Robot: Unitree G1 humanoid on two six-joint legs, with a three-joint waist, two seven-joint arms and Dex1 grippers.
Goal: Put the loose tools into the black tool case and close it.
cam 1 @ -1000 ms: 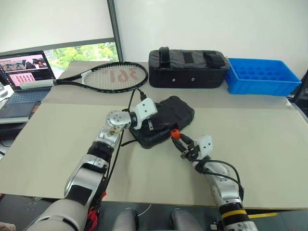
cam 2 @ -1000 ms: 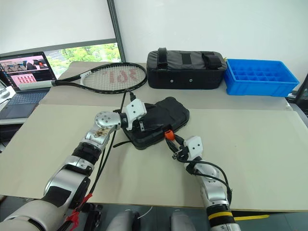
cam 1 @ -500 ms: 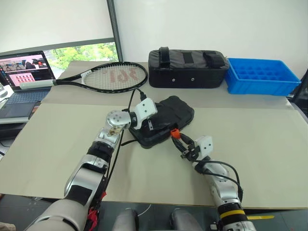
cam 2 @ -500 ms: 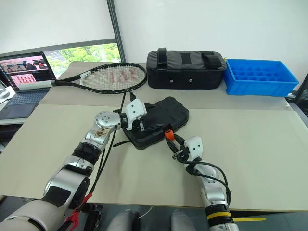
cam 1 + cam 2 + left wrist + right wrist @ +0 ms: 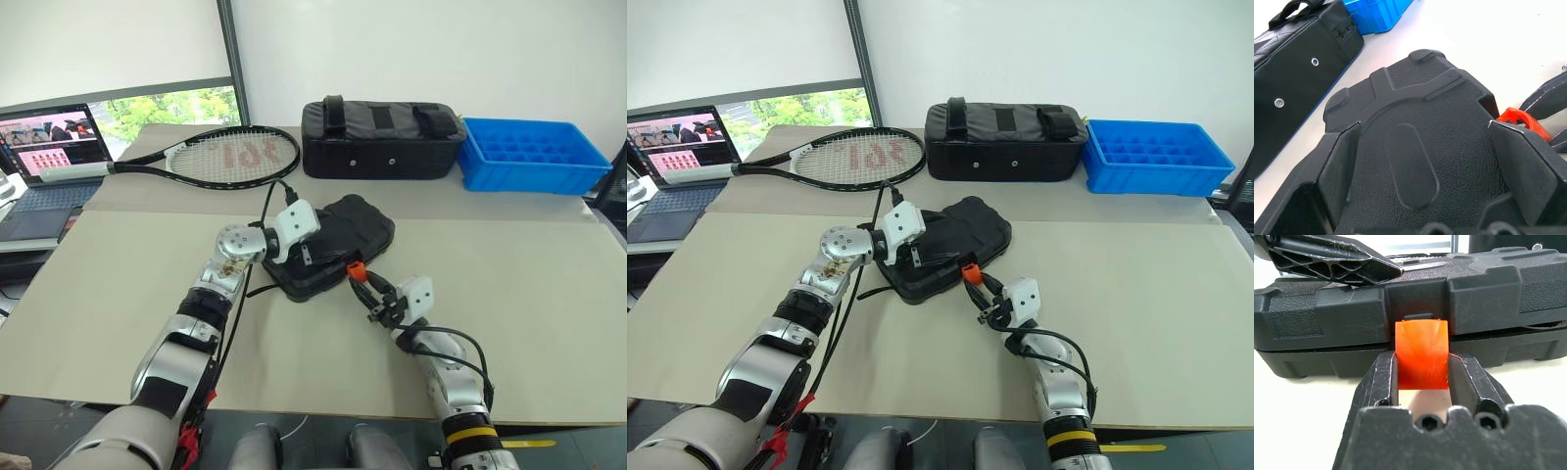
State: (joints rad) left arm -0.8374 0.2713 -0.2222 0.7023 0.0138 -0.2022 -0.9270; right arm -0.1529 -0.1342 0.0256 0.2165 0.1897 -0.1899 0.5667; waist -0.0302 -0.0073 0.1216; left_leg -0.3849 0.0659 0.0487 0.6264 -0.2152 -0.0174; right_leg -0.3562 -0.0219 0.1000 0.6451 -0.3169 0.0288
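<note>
black tool case [image 5: 331,245] shut, left jaws wide over lid, right jaws pinching orange latch [image 5: 1421,354] — blue tray [image 5: 534,155] empty

A broad table [image 5: 549,284] under pale beige sheeting takes up the foreground, and a plain white wall [image 5: 441,49] stands right behind it. Over on the left, a window [image 5: 171,106] gives a view of green trees, with a white blind [image 5: 108,39] pulled down over its upper part and a grey frame post [image 5: 233,59] at its edge. Daylight is soft and even across the tabletop. Below the near table edge, a strip of dark floor [image 5: 323,426] peeks through
</note>
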